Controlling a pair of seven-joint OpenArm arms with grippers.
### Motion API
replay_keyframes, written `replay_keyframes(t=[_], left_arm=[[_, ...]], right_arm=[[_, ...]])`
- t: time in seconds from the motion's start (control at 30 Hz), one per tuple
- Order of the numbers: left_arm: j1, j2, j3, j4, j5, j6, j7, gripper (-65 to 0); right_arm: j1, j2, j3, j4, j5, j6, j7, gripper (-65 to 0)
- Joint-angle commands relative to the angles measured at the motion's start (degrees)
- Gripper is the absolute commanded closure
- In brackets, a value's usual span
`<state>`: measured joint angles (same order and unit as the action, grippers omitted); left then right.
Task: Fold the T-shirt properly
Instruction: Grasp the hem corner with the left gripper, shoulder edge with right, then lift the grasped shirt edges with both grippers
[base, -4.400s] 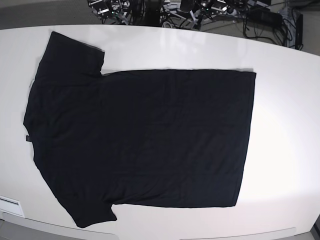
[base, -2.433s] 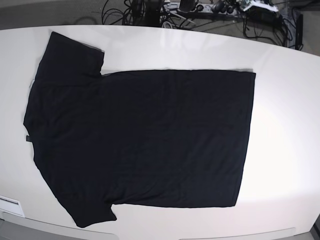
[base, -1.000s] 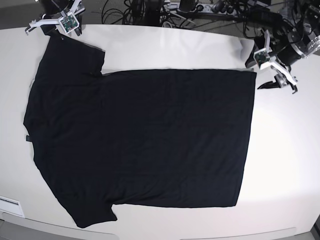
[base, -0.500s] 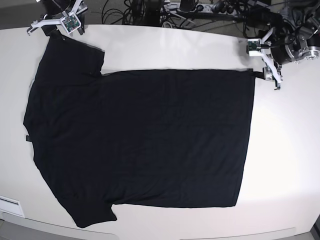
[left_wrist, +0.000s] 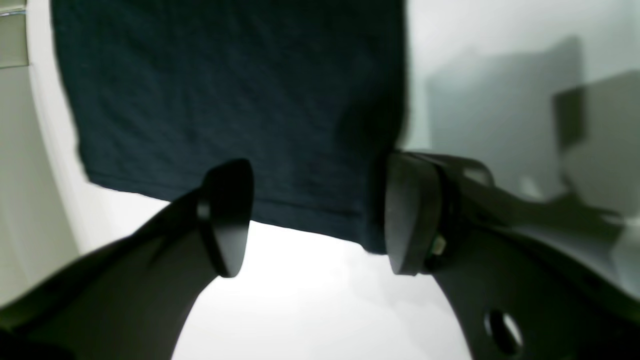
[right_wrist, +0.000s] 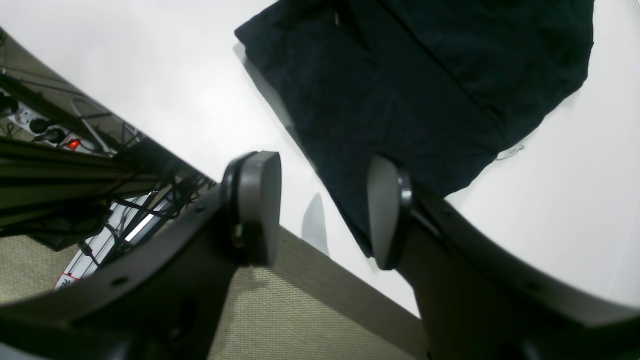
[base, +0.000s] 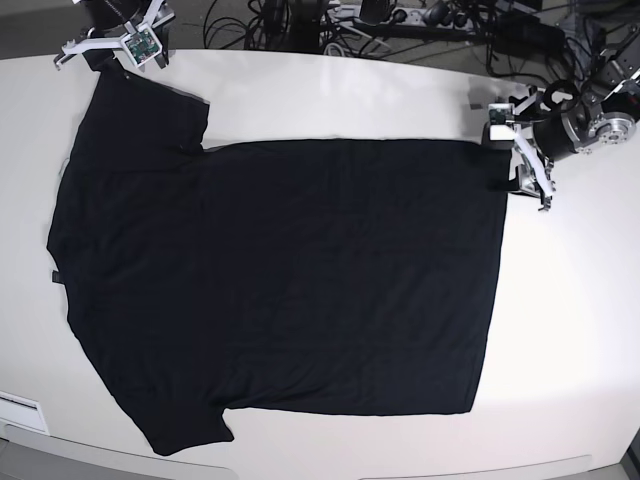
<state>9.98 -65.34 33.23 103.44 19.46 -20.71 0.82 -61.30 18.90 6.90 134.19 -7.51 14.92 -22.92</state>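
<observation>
At the table's two o'clock edge, the left gripper (base: 518, 152) stands with its smooth dark oval pads spread wide, straddling the hem corner of the T-shirt (base: 280, 280) without pinching it. Up at eleven o'clock, the right gripper (base: 112, 45) also gapes, parted over the far sleeve's edge. Plain black, finely knit cloth lies spread flat across the glossy white table (base: 580, 300).

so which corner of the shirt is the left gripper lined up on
The hem corner of the T-shirt on the base view's upper right; the left gripper straddles it with open jaws. The other hem corner lies unattended.
</observation>
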Motion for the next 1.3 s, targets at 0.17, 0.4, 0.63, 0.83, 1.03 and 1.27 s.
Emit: replay_keyframes(t=[0.17,0.4,0.63,0.83,1.03,1.27], left_arm=[[-5.0,-0.4,5.3,-3.4,2.8,-2.6,3.7,-41.7],[-5.2,-0.4,5.4,-3.4,0.5,-0.6,4.1,0.0],[-5.2,-0.3,5.4,-1.6,0.4,0.0,4.1,0.0],[-5.2,-0.3,5.4,-0.3,-0.1,0.0,4.1,0.0],[-5.2,-0.3,5.4,-0.3,-0.7,0.0,4.1,0.0],[-5.2,-0.4,5.4,-0.3,-0.7,0.0,4.1,0.0]], right_arm=[[-0.4,0.3,0.2,0.8,0.2,-1.4,1.1,-30.9],[2.1,0.3,0.2,0.8,0.2,-1.4,1.1,-30.9],[5.4,0.3,0.2,-4.8,0.2,2.3,1.3,-36.6],[9.1,0.3,0.2,-12.6,3.3,6.0,1.1,-36.4],[11.5,1.2,0.2,-17.1,2.8,5.0,1.1,-35.7],[11.6,1.3,0.2,-17.4,2.9,3.4,1.1,0.0]])
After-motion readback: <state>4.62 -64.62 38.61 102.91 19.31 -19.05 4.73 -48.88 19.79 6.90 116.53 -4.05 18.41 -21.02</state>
